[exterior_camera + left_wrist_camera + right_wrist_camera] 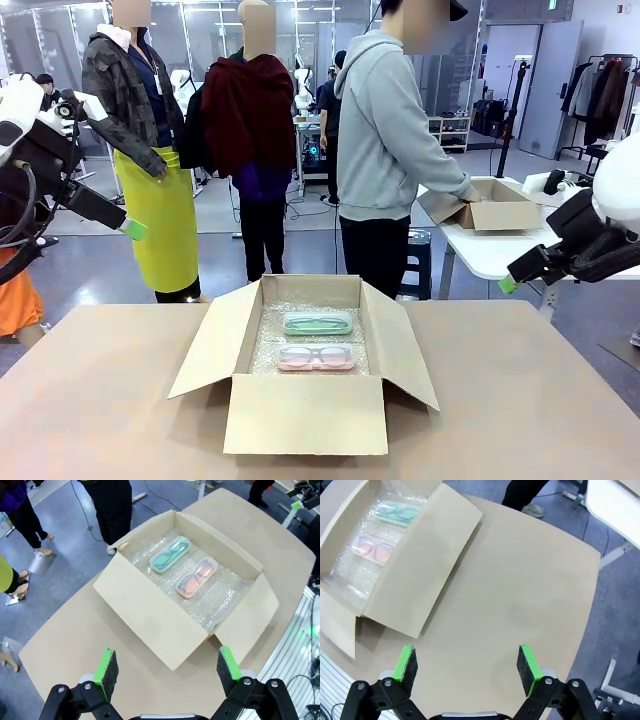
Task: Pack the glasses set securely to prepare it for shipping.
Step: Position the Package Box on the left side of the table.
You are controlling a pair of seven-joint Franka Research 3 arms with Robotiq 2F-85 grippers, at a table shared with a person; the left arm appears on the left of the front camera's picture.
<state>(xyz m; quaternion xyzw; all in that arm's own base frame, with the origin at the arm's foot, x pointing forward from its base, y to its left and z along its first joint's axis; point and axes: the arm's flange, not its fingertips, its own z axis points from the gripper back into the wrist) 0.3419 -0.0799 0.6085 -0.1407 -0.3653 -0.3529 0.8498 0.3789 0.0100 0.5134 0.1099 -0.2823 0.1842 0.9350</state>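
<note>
On the robot's side, both arms hang high and wide of the work. The left claw (pixel 167 668) is spread wide with nothing in it, its green pads (pixel 106 667) looking down at the box from off its left side. The right claw (pixel 466 661) is spread just as wide and empty, over bare table (pixel 520 595) to the right of the box.

Nearest on the table sits the cardboard box (pixel 305 415), all four flaps open. The near flap folds down towards the robot, the side flaps splay outward, and the far one folds back away from the robot. Inside, on bubble wrap (pixel 268 345), the pink case (pixel 316 357) lies nearer. The mint green case (pixel 317 323) lies just beyond it, parallel, with a narrow gap between them. Both lie flat, well below and well apart from either claw.

With the glasses set already bedded down, I'd judge that closing up is the step in hand. To do it well, each claw should come in low from outside its own side flap and push near the flap's free edge. The flap then swings over without the box skating across the table. The two arms working together would hold the box steady. Nothing should dip inside, as the cases lie loose and a nudge would shift them.

Beyond the table, a person in a grey hoodie (pixel 385 130) is turned away, hands on another box (pixel 500 212) at a white table.
</note>
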